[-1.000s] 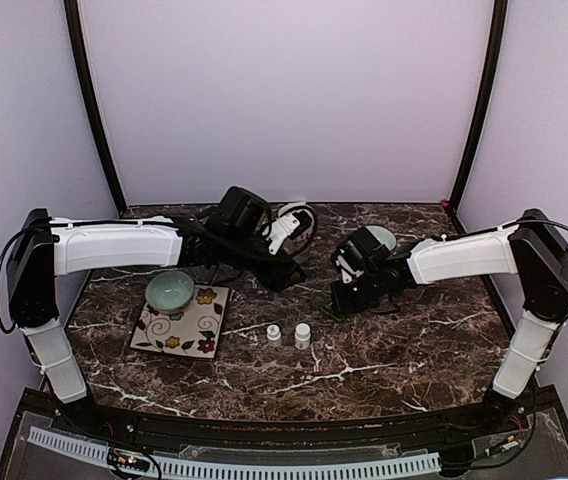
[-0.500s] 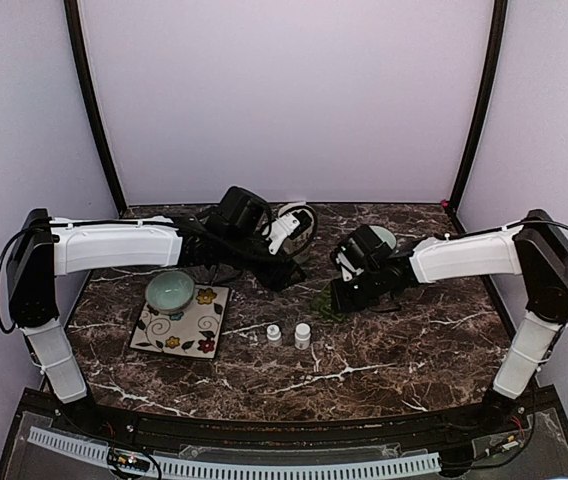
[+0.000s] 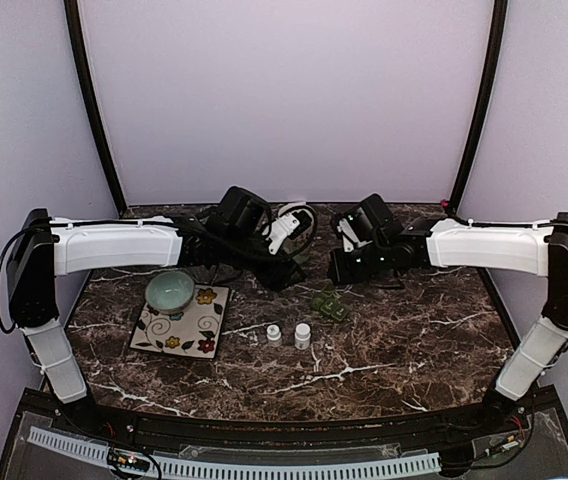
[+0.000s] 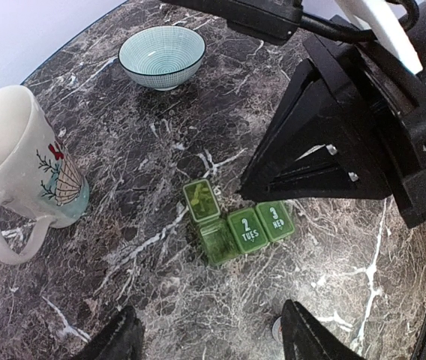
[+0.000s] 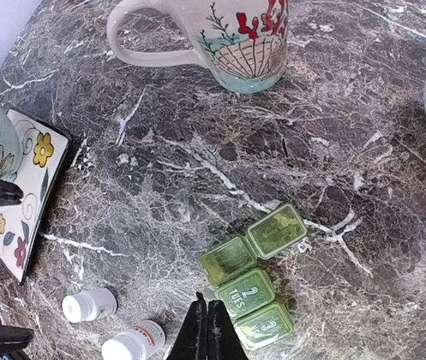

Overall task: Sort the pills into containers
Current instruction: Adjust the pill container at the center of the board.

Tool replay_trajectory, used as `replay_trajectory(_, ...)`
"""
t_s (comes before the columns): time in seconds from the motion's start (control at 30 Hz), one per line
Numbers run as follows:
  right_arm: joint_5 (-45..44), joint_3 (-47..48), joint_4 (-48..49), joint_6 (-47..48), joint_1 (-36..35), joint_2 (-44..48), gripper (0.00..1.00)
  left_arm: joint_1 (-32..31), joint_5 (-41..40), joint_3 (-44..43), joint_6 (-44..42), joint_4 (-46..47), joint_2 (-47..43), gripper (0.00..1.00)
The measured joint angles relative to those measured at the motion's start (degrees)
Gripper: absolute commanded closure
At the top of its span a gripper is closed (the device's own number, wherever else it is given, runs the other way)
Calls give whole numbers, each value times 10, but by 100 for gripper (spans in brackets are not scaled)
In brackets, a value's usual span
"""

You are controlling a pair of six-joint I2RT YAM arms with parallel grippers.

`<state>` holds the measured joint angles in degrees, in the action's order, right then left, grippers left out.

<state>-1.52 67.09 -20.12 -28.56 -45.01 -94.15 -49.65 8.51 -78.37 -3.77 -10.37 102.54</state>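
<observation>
The dark green containers [image 3: 327,303] lie mid-table as a strip of three joined compartments. In the wrist views the first compartment [image 5: 228,260] stands open with its lid [image 5: 277,231] flipped back; the ones marked 2 TUES [image 4: 247,229] and 3 WED [image 4: 275,220] are closed. No pills are in view. My right gripper [image 5: 207,304] is shut and empty, raised above the strip and behind it [image 3: 342,272]. My left gripper [image 4: 213,341] hangs open and empty, with the strip ahead of it [image 3: 286,275].
Two white bottles [image 3: 274,334] [image 3: 303,336] stand in front of the strip. A teal cup [image 3: 170,290] sits on a flowered plate [image 3: 179,325] at the left. A shell-printed mug [image 5: 220,34] and a striped bowl [image 4: 161,56] stand further back.
My right arm has lifted and drawn back from the strip, which now lies uncovered. The left arm has not moved.
</observation>
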Motion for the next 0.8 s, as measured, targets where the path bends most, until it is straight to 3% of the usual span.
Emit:
replay_trajectory(0.4,10,-115,23,-22,-5,-31,100,0,-4,0,2,0,0,35)
replay_trajectory(0.8,-2,-82,20,-14,-7,-22,100,0,-11,1,4,0,0,35)
